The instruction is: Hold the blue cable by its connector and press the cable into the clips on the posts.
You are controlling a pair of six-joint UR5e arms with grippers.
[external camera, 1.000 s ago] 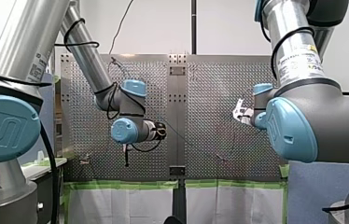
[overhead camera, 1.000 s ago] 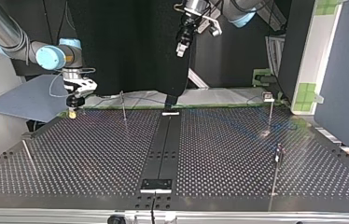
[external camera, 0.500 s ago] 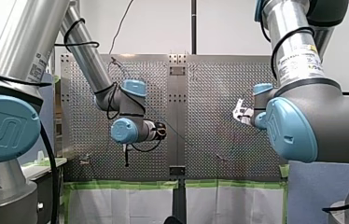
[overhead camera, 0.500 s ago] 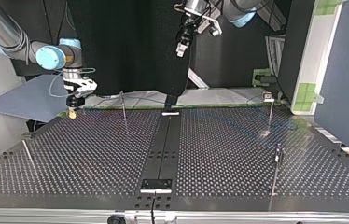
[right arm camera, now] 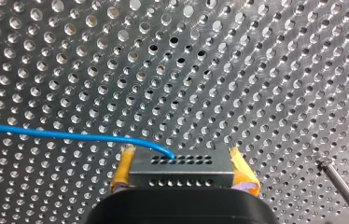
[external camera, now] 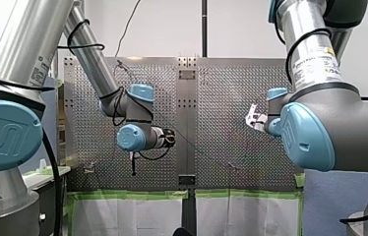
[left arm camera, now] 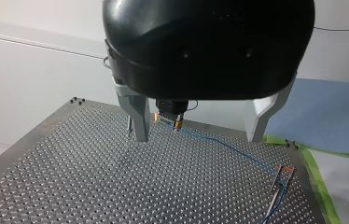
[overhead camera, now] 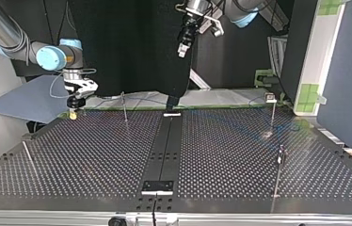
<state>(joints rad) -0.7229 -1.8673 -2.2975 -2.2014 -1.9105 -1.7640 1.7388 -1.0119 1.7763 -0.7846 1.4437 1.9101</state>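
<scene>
Right hand (right arm camera: 182, 164), yellow pads clamped on the connector (right arm camera: 182, 176) just above the worktop (right arm camera: 256, 70), should hold the blue cable (right arm camera: 46, 132) taut, moving it across to the post before pressing it down into the clip (left arm camera: 284, 169).

UR logo embossed on the blue joint cap (external camera: 2, 135) of my left arm, front view's lower left, letters turned sideways. White label (external camera: 315, 61) on my right arm's silver tube: print running along it looks like UNIVERSAL ROBOTS, with a yellow warning triangle; finer print illegible. Sticker (external camera: 37, 73) on my left arm's tube: unreadable.
</scene>
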